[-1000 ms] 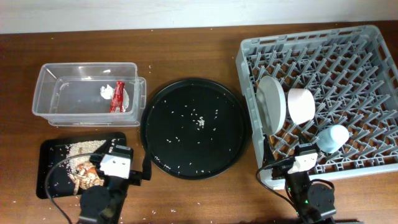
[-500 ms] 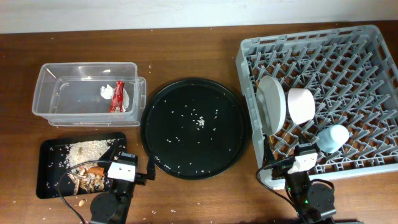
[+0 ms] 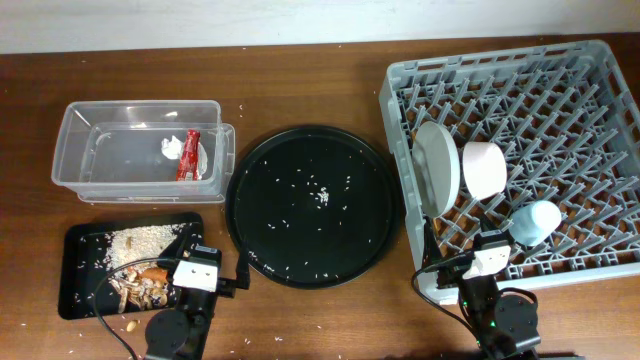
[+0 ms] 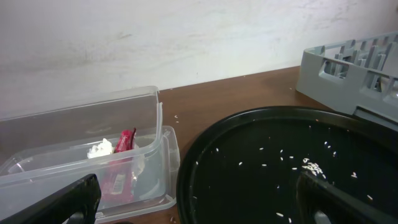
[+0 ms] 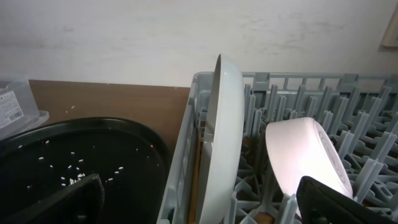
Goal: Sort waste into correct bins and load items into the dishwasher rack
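Bearing an illegible label, clear tub

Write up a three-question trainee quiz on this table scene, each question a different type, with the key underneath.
1. True or false: the red wrapper lies inside the clear tub.
2. Multiple choice: the plate is A) flat on the table, B) standing on edge in the dishwasher rack, C) inside the tub.
3. Short answer: what is scattered on the round black tray?

Key: 1 true; 2 B; 3 rice grains.
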